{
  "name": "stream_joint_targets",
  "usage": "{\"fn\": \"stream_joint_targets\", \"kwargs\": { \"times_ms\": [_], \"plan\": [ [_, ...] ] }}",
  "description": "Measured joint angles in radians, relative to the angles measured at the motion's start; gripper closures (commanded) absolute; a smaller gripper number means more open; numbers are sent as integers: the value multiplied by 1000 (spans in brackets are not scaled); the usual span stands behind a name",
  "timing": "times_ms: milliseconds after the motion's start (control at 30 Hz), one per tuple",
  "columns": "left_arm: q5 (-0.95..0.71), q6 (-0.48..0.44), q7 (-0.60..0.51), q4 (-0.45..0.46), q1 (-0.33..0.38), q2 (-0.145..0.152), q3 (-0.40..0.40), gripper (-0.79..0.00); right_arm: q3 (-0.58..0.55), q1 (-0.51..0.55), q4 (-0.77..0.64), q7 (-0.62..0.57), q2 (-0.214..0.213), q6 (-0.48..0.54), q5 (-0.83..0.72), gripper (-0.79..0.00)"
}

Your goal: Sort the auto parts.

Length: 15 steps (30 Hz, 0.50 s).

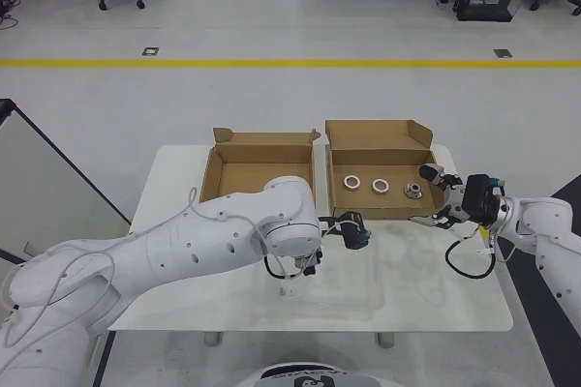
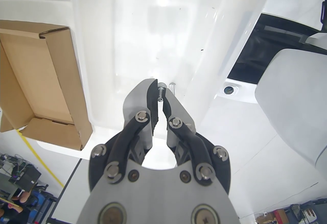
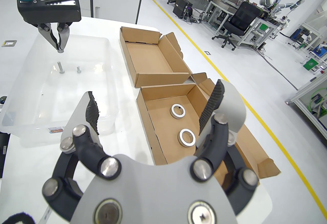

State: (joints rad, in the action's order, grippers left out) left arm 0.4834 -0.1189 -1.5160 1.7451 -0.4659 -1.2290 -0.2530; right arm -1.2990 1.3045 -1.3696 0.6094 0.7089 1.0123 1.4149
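A small shiny silver metal bolt [image 2: 160,94] is held tight by the closed left gripper [image 2: 159,87], well above the floor of the clear plastic bin [image 3: 109,61]. The bolt is short and thin, with a thread. The pick-up step seems to be in hand. Next, the bolt likely needs to be lifted out and carried to the empty brown cardboard box [image 3: 153,61]. Two more silver bolts [image 3: 60,68] lie in the bin. The right gripper [image 3: 155,92] is held wide open, with nothing in it, by the second cardboard box [image 3: 163,130], where two silver rings [image 3: 178,110] are laid.
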Motion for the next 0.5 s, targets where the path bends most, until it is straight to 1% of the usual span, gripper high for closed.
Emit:
{"fn": "stream_joint_targets", "kwargs": {
  "times_ms": [67, 133, 267, 300, 367, 400, 500],
  "plan": [
    [-4, 14, 30, 3, -11, 9, -28, 0, 0, 0, 0, 0, 0, 0, 0, -785],
    [-46, 18, 47, 20, -27, 29, -82, 0, 0, 0, 0, 0, 0, 0, 0, -785],
    [-104, 3, 53, 72, -85, 88, -204, 0, 0, 0, 0, 0, 0, 0, 0, -785],
    [-120, -6, 59, 93, -113, 109, -248, 0, 0, 0, 0, 0, 0, 0, 0, -785],
    [-148, -25, 70, 126, -162, 140, -320, 0, 0, 0, 0, 0, 0, 0, 0, -785],
    [-173, -43, 83, 149, -199, 160, -370, 0, 0, 0, 0, 0, 0, 0, 0, -785],
    [-258, -109, 124, 193, -298, 202, -492, 0, 0, 0, 0, 0, 0, 0, 0, -785]
  ]
}}
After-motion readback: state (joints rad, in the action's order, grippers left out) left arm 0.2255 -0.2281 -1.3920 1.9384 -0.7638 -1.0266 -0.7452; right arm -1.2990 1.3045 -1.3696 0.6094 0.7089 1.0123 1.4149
